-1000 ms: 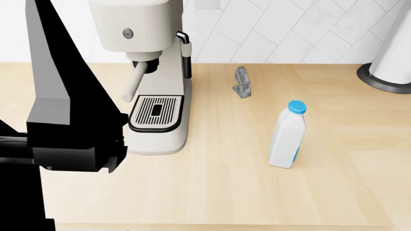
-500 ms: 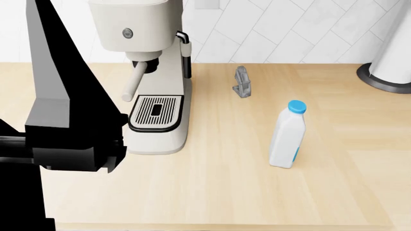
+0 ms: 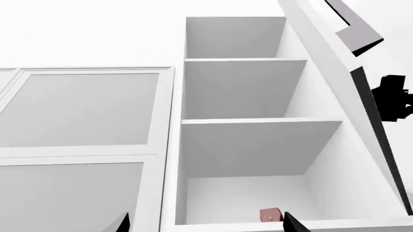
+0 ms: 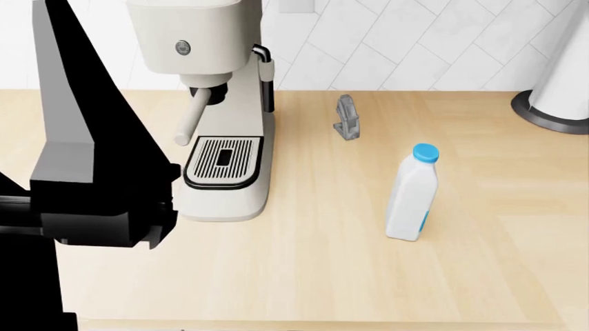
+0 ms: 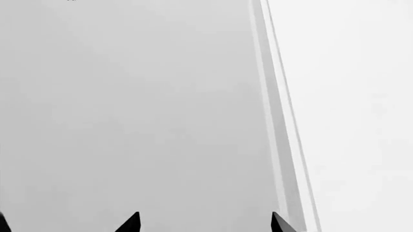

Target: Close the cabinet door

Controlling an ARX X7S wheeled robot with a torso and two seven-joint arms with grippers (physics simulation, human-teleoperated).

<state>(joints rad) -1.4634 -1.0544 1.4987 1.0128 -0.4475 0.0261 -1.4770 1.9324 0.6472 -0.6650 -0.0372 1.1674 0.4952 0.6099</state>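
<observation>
The cabinet door (image 3: 335,96) stands open; left gripper (image 3: 205,223) and right gripper (image 5: 203,223) both have their fingers spread apart.

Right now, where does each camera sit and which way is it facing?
Head view: on the head, looking down over the counter with the espresso machine and milk bottle; the left arm fills its left side.
Left wrist view: aimed up into the open cabinet; the left end effector tips and part of the other arm show.
Right wrist view: close against the cabinet door; the right end effector tips show.
Both wrist views share the cabinet door.
</observation>
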